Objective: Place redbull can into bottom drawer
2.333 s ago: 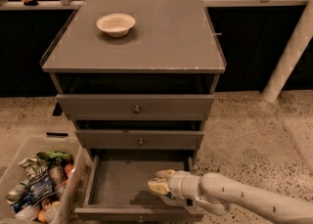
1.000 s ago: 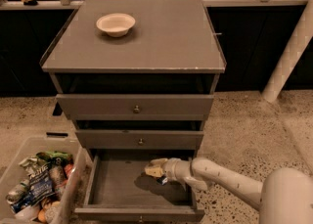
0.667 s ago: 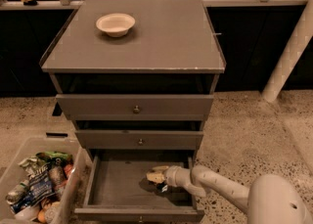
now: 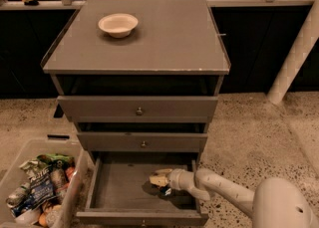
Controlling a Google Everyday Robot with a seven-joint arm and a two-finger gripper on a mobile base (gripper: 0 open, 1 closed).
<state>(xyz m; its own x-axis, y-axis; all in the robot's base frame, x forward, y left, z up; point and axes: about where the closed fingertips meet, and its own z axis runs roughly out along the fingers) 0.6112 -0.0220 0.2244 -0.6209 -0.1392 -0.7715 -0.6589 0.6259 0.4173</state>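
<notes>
Where the grey cabinet (image 4: 164,38) fills the middle of your view, its two upper drawers (image 4: 137,107) sit nearly closed, each with a small round knob. The white arm (image 4: 224,192) comes in from 4 o'clock, over the speckled floor, and reaches left into the cabinet's lowest level.

The bottom drawer (image 4: 119,187) is pulled well out toward 6 o'clock. You see a plain grey rectangular inside with low walls and a flat grey front, and its knob (image 4: 143,222) just shows at the lower edge of the view.

A clear bin (image 4: 30,145) stands on the floor at 8 o'clock, just beside the open drawer, and is full of colourful snack wrappers (image 4: 42,187). On the cabinet top a white round bowl (image 4: 118,24) rests toward 10 o'clock, upright.

The gripper (image 4: 159,180) is inside the bottom drawer, low over its floor at the 3 o'clock side. It is a little way open, but you cannot tell whether it has hold of anything.

Of the redbull can (image 4: 167,191) you get only a small blue and silver patch at the gripper's 5 o'clock, touching or just under it, within the drawer; the rest of the can is hidden
</notes>
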